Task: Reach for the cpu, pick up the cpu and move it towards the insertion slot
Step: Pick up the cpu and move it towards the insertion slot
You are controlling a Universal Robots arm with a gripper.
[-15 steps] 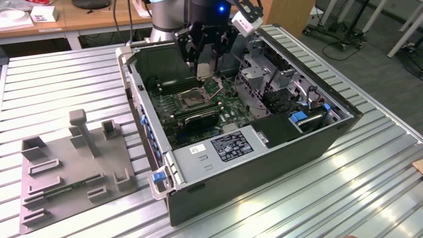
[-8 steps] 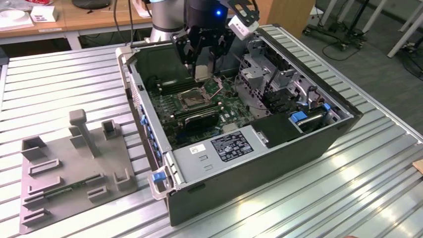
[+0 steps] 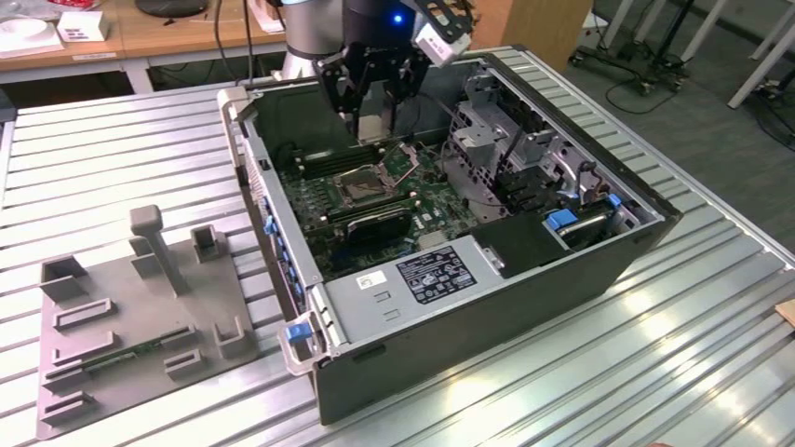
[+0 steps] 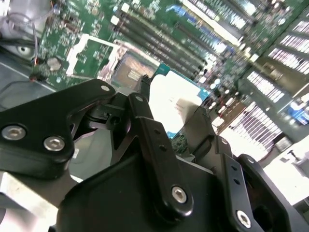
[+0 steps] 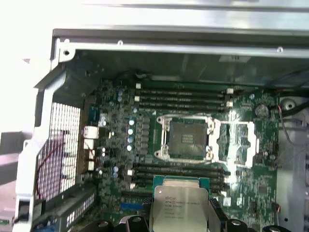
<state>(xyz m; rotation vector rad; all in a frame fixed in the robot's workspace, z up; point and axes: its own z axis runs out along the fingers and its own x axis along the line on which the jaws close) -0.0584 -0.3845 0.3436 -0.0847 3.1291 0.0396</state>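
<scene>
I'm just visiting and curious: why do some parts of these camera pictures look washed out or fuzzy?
In the second wrist view, the cpu held in the end effector glares almost white, and the board at the far side blurs. In the first wrist view, the case's rim is overexposed, while the insertion slot reads clearly. In the exterior view, light reflects in streaks off the ribbed table.

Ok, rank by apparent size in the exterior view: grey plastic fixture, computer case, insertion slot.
1. Computer case, largest.
2. Grey plastic fixture.
3. Insertion slot, smallest.
The gaps are wide enough that camera nearness does not upset the order.
</scene>
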